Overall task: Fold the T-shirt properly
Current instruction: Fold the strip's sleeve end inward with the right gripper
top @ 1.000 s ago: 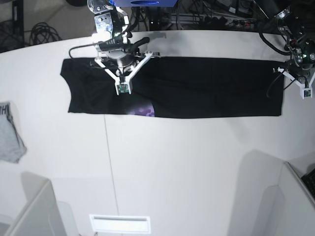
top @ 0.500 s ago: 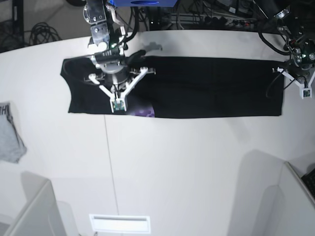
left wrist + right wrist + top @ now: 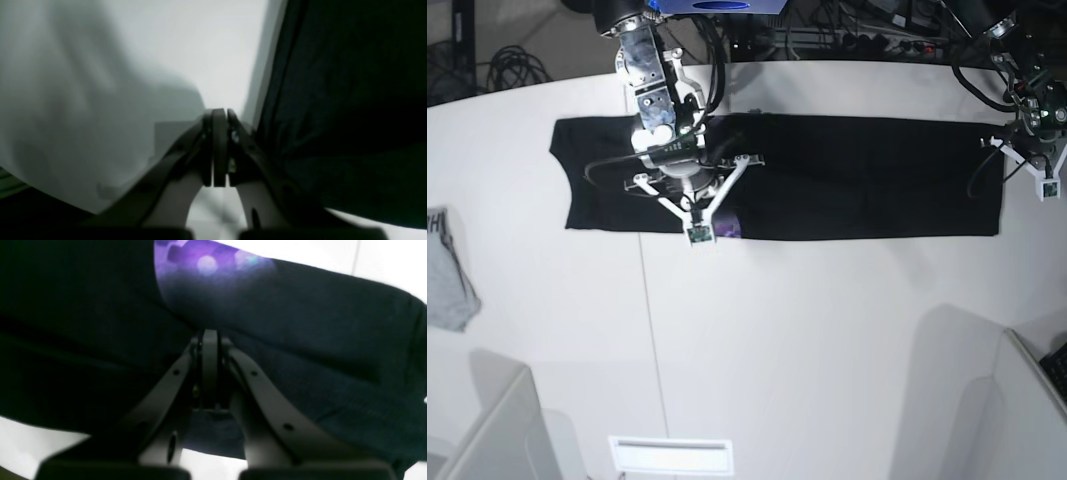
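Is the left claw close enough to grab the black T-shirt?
Probably yes. The left claw, shut and empty, hangs just beside the T-shirt edge, with only bare table around and nothing between them.

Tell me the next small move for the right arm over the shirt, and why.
Probably open the right gripper and lower it onto the near edge of the T-shirt by the purple print. Its fingers are pressed together with no cloth between them, so nothing is held yet for the next fold.
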Available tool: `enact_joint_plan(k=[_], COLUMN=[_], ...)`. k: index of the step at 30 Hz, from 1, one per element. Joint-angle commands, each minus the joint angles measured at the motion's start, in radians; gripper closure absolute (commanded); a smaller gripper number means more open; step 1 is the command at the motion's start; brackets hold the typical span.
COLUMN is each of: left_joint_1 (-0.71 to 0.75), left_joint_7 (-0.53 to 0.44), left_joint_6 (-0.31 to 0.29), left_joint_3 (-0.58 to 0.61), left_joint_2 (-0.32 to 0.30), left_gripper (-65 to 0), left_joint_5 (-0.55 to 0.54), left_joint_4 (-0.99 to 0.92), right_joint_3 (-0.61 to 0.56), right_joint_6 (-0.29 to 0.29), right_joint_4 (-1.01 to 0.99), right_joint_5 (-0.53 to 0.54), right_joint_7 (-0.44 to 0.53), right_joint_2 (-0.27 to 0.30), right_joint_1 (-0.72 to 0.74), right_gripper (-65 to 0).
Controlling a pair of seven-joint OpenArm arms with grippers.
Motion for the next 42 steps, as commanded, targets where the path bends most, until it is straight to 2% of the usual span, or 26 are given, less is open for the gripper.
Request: enact_joint_plan(k=[1,3,6,8,12,14,17,18,21,24,26,27,42], left_joint_1=[-0.004,-0.004,-0.004,0.002,0.001,0.012,0.038,0.044,0.045,0.035,0.008,-0.007,-0.104], left_joint_7=[-0.008,-0.010,-0.013,-0.015,-0.008,-0.012,-0.015,-0.015,-0.015,-0.015,-0.015,-0.015,-0.015], left_joint_6=[0.000,0.000,-0.001,-0.024,-0.187,-0.230,-0.249,-0.249,-0.249,-0.249,-0.249,-0.249,-0.247], left_joint_3=[-0.005,-0.005,-0.008,-0.027,-0.165,-0.217,-0.249,-0.257,-0.270,-0.261,-0.251,-0.237,-0.008], left_joint_2=[-0.019,-0.019,-0.019,-0.022,-0.025,-0.040,-0.069,-0.083,-0.111,-0.128,-0.128,-0.128,-0.123], left_gripper=[0.0,0.0,0.0,0.0,0.0,0.0,0.0,-2.6,-27.8,-52.5,-63.0,-65.0,-65.0], left_joint_5=[-0.002,-0.002,-0.003,-0.003,-0.091,-0.158,-0.241,-0.277,-0.364,-0.413,-0.418,-0.416,-0.416], left_joint_4=[0.016,0.022,0.024,0.024,0.022,0.022,0.001,-0.008,-0.059,-0.109,-0.134,-0.146,-0.344], right_joint_3=[-0.016,-0.024,-0.017,-0.017,-0.016,-0.004,0.036,0.046,0.070,0.075,0.073,0.072,0.065], right_joint_6=[0.001,0.001,0.001,0.001,0.000,0.000,0.000,0.000,0.000,0.000,0.000,0.000,0.000], right_joint_4=[0.020,0.023,0.048,0.097,0.200,0.204,0.203,0.203,0.203,0.203,0.203,0.203,0.201], right_joint_5=[0.003,0.003,0.003,0.001,-0.002,-0.004,0.001,0.001,0.001,0.001,0.001,0.001,0.001], right_joint_7=[0.016,0.015,0.015,0.015,0.015,0.015,0.022,0.042,0.125,0.159,0.165,0.167,0.168], right_joint_2=[-0.009,-0.009,-0.006,-0.005,0.029,0.038,0.044,0.047,0.055,0.055,0.055,0.055,0.055], right_joint_1=[0.016,0.027,0.028,0.019,-0.001,-0.009,-0.029,-0.041,-0.082,-0.108,-0.119,-0.124,-0.158], right_gripper=[0.0,0.0,-15.6,-22.2,-23.7,-23.7,-23.6,-23.6,-23.6,-23.6,-23.6,-23.6,-23.6])
